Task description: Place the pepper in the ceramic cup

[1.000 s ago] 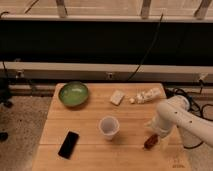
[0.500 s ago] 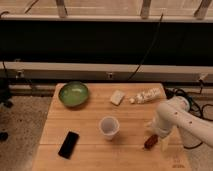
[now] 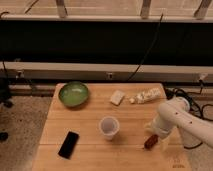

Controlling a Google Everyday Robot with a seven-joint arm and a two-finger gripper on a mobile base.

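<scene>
A small red-brown pepper [image 3: 150, 142] lies on the wooden table [image 3: 90, 155] near its front right. A white ceramic cup [image 3: 108, 127] stands upright in the middle of the table, left of the pepper. My gripper [image 3: 154, 135] hangs from the white arm [image 3: 175, 117] at the right and sits right at the pepper, touching or just above it.
A green bowl [image 3: 74, 94] stands at the back left. A black phone [image 3: 68, 144] lies at the front left. A pale block [image 3: 117, 97] and a white wrapped item [image 3: 146, 95] lie at the back. Cables [image 3: 175, 92] hang off the right edge.
</scene>
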